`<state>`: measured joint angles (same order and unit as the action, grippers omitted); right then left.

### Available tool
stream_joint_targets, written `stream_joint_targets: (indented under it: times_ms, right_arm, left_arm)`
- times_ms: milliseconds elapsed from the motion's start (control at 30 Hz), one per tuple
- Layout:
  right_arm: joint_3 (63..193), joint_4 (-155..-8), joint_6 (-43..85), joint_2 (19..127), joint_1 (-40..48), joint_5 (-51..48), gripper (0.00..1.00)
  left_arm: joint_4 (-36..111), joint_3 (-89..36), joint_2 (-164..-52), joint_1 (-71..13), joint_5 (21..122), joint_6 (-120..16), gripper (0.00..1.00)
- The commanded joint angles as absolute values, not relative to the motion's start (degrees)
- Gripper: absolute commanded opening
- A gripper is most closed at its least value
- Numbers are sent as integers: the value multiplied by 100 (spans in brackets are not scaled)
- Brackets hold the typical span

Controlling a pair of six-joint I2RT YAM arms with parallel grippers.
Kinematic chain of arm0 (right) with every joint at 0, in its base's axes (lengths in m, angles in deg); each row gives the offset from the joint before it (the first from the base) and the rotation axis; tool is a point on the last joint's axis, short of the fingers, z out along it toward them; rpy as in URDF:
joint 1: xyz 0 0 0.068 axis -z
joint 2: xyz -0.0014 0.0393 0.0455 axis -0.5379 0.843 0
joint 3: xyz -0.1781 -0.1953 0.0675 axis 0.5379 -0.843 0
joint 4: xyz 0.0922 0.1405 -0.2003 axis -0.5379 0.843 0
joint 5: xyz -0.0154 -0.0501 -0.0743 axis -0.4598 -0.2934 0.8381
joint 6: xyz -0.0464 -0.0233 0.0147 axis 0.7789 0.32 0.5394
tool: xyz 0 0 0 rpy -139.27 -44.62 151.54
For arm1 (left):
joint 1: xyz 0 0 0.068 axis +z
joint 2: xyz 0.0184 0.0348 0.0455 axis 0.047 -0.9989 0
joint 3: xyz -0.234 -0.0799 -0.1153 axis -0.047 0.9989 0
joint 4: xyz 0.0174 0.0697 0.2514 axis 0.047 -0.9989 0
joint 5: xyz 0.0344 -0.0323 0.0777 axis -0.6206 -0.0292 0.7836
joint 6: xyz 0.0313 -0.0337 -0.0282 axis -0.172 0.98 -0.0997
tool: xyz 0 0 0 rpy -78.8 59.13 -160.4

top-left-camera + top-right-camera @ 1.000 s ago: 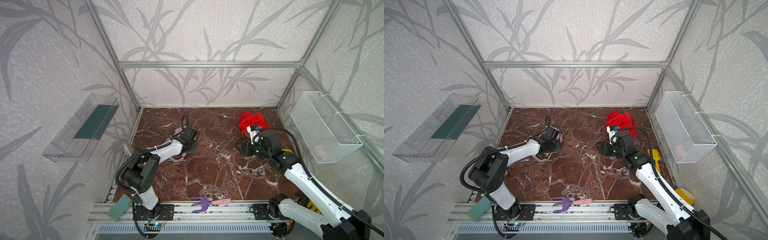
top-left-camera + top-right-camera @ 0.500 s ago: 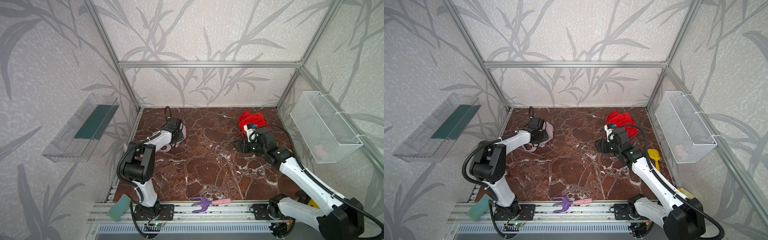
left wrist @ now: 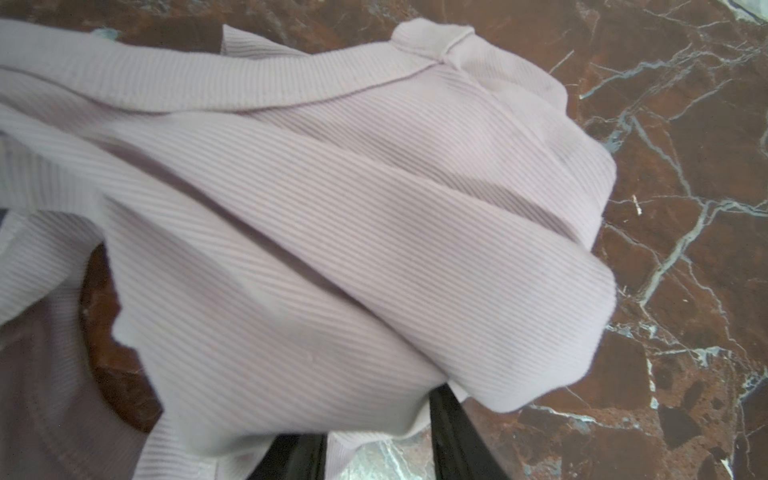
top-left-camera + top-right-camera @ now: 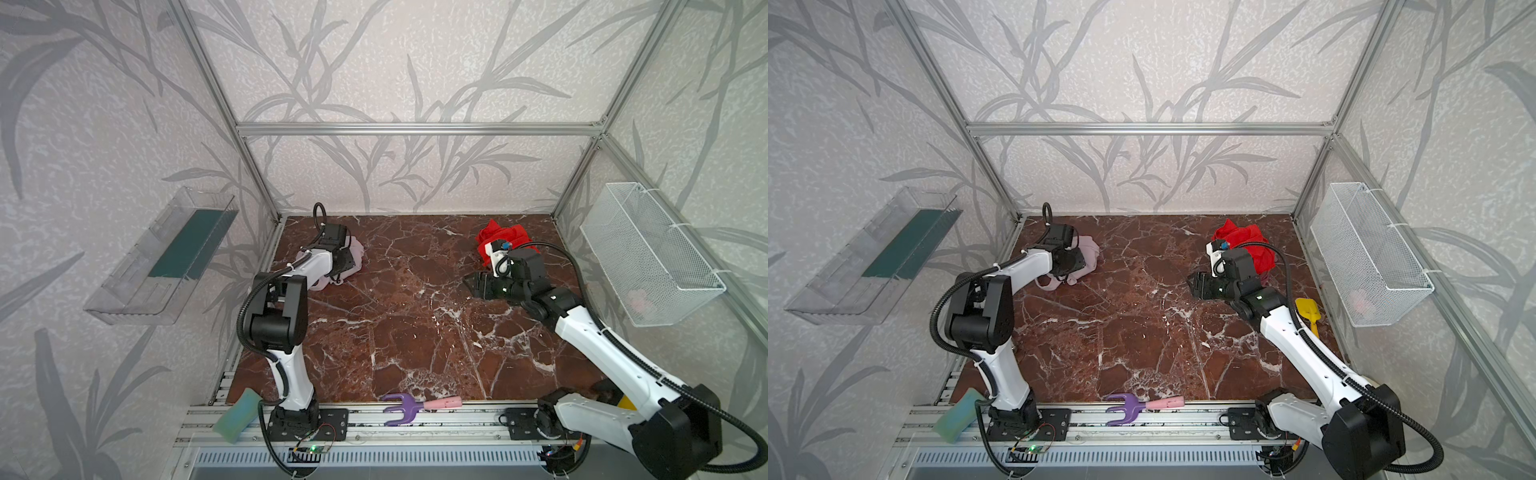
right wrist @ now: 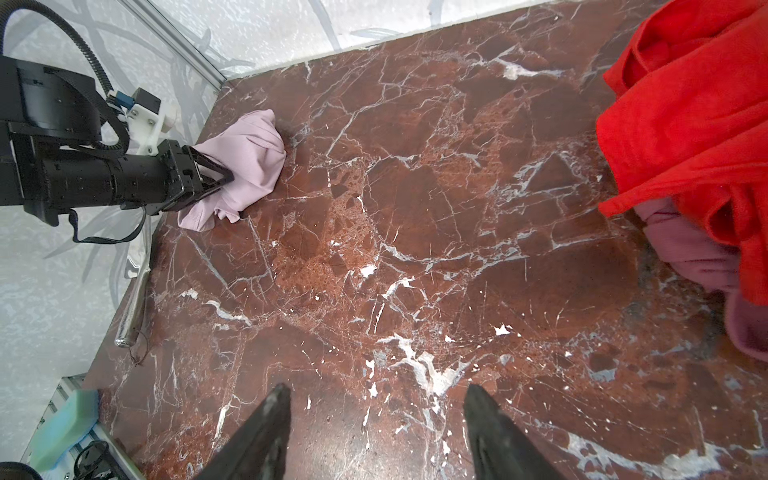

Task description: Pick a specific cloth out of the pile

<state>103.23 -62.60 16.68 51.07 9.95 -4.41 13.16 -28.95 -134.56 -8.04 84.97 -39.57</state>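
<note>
Here, the left end effector [image 5: 220,176] is pinching the cloth [image 5: 251,160] [image 4: 1089,248]. Its dark fingers [image 3: 453,432] are pressed onto a bunched fold of the pale lilac-pink, finely ribbed fabric. The cloth is near the far left corner of the brown marbled surface [image 4: 415,332]. Part of it is gathered at the grip and part of it sags onto the stone below. It lies well apart from the pile [image 4: 505,239], which sits toward the far right corner. There a red cloth [image 5: 685,124] is draped over a mauve cloth [image 5: 690,253], whose edge shows from underneath.

The right end effector [image 5: 376,390] is spread and holds nothing. Both of its fingers [image 5: 266,432] are low over bare stone just beside the pile, and whether they touch the surface cannot be told. In both top views it points across the middle toward the left arm.
</note>
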Motion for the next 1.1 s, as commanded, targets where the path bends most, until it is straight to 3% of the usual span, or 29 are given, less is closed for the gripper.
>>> stream_joint_targets:
  times_ms: [0,267,533,933,1067]
  right_arm:
    - [10478,-6208,1771,4924,1005,-366,66]
    - [10402,-6101,1802,4754,1005,-86,66]
    - [10218,-5992,2041,4372,1004,294,67]
    - [10217,-6110,2968,4154,1030,1646,68]
    - [9899,-6687,3484,4005,1030,2141,69]
  left_arm:
    - [1119,-3049,-13428,-711,8595,-4091,39]
    - [1193,-2864,-13058,-656,8313,-4284,39]
    - [1489,-2247,-11962,-907,8064,-4170,40]
    - [1522,-1295,-10093,-1721,9261,-4742,42]
    - [1890,-733,-9489,-1720,9636,-4857,53]
